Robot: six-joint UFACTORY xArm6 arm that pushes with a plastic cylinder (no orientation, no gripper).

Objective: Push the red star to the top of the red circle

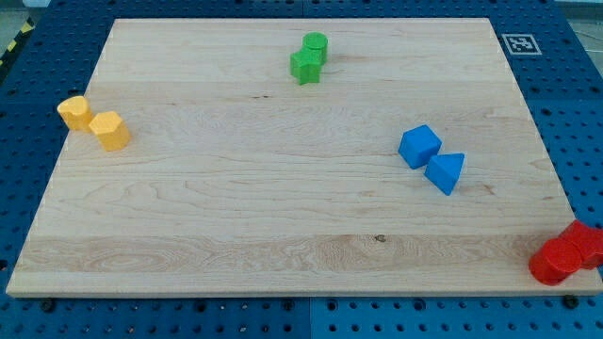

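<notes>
Two red blocks sit touching at the board's bottom right corner, partly over the edge. The lower left one (pixel 552 263) looks like the red circle, a round cylinder. The upper right one (pixel 585 241) looks like the red star, though its shape is hard to make out. My tip and the rod do not show in the camera view.
The wooden board (pixel 283 207) lies on a blue pegboard. A green circle (pixel 316 45) touches a green star (pixel 304 66) at the top middle. Two yellow blocks (pixel 73 112) (pixel 110 130) sit at the left edge. A blue cube (pixel 419 147) touches a blue triangle (pixel 445 172) at the right.
</notes>
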